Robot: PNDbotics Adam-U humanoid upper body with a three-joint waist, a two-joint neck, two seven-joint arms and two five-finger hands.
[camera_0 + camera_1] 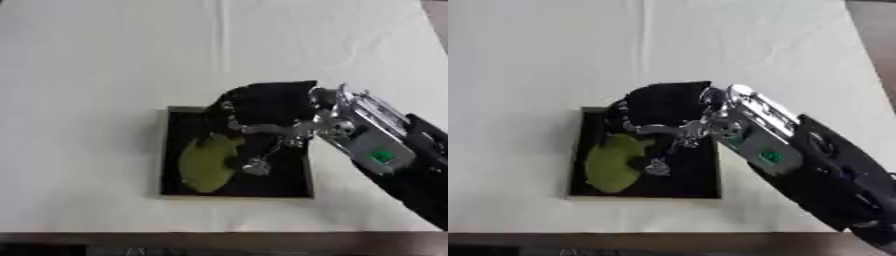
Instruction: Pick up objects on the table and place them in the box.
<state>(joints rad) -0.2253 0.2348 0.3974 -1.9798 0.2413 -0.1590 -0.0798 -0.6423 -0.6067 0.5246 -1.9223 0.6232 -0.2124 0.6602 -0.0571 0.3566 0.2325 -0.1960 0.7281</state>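
Right hand [262,107] over shallow rectangular black box [293,186], fingers curled above flat yellow-green leaf-shaped object [206,161]; contact unclear.

A: Which colours appear?
B: My right hand [262,107] is black with silver joints; the box [175,187] is black inside, pale-rimmed; the object [207,161] olive-green; the tablecloth [105,60] white.
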